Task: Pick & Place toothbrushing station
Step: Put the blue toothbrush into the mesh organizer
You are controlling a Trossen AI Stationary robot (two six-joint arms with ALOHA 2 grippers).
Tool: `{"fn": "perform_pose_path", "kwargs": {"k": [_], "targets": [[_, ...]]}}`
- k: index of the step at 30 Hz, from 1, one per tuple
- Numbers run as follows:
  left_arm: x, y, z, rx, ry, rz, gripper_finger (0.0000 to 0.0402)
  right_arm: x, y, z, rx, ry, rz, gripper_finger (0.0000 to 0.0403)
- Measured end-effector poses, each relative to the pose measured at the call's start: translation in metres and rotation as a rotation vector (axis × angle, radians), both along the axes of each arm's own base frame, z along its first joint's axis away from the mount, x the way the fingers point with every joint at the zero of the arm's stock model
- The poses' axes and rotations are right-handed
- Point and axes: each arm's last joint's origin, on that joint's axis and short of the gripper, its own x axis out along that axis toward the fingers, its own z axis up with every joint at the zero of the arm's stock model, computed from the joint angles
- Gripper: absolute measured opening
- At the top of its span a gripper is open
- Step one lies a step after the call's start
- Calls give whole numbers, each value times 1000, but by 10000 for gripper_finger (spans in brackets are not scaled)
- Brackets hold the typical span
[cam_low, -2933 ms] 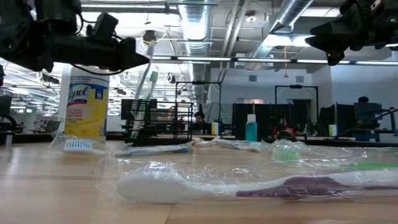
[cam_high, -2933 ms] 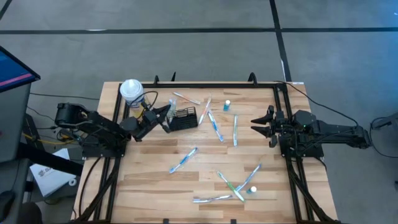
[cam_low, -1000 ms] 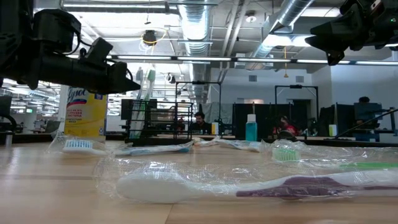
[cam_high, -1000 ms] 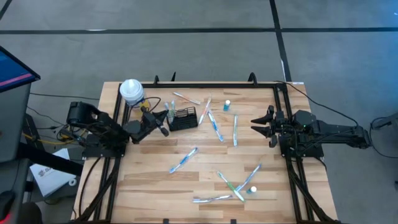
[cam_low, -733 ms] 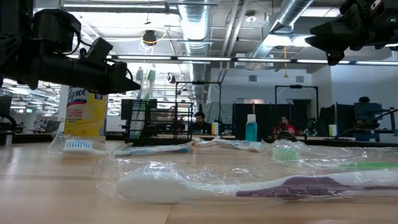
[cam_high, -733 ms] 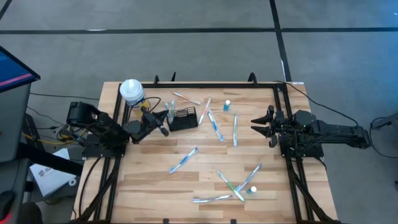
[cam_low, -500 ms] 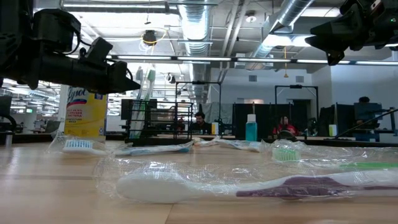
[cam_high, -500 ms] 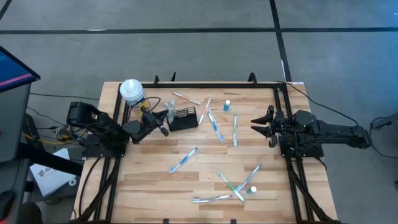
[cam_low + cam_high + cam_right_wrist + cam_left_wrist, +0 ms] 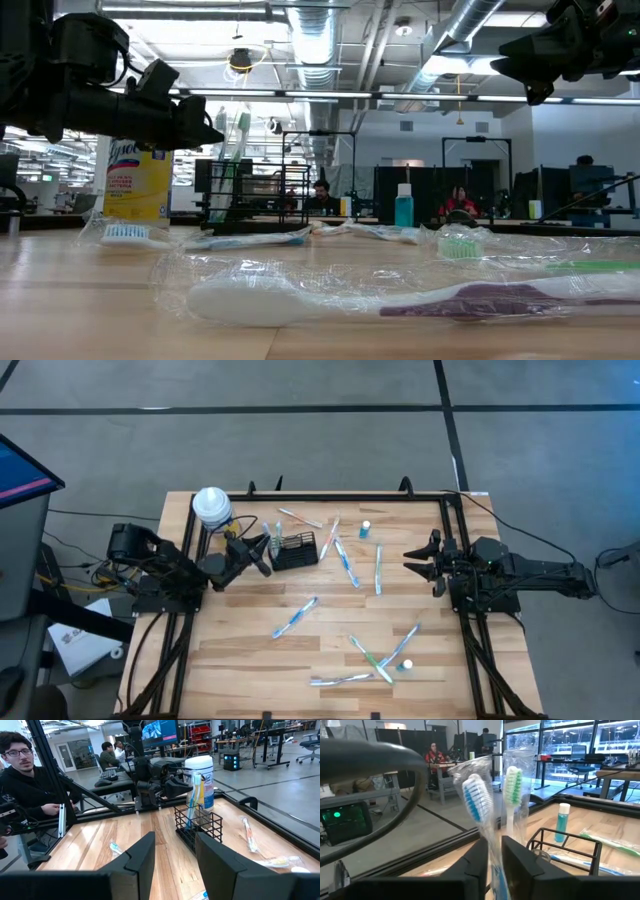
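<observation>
The caddy (image 9: 295,549) stands upright on the worktop (image 9: 240,650) near its far left corner, just beside the canister (image 9: 211,506), and two wrapped brushes (image 9: 490,815) are already standing in it, their heads rising above the mesh rim. The left gripper (image 9: 262,552) is placed right at the caddy's left side, above the worktop. In the left wrist view its fingers (image 9: 519,865) are seen on either side of the blue-bristled brush's wrapper, with a narrow gap between them; compared with a second ago, when they were clenched on it, they have just begun to part, though whether the wrapper is fully let go cannot be told from the pictures. The arm itself has not shifted in that time, and the caddy has kept its place.

This is judged to be the release of a brush into the caddy: the placing of this brush is about done, and a straight lift clear of the rim would be called for next, since a snagged wrapper could drag the brush back out or tip the light caddy.

The right gripper (image 9: 418,563) waits at the right edge of the worktop, well apart from the caddy, its fingers parted and nothing held. Several more brushes (image 9: 349,565) lie scattered, so much of the task is judged to remain.
</observation>
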Motion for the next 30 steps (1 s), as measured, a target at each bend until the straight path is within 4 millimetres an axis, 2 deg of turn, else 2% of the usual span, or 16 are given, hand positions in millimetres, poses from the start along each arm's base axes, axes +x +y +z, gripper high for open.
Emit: {"fn": "perform_pose_path", "kwargs": {"k": [4, 9, 26, 30], "targets": [[0, -2, 0, 0, 0, -9, 88, 0, 0, 0, 0, 0, 0, 131], [1, -4, 0, 0, -1, -22, 110, 0, 0, 0, 0, 0, 0, 131], [-1, -4, 2, 1, -12, 19, 116, 0, 0, 0, 0, 2, 0, 131], [-2, -4, 7, 2, -51, 23, 116, 0, 0, 0, 0, 3, 0, 131]]}}
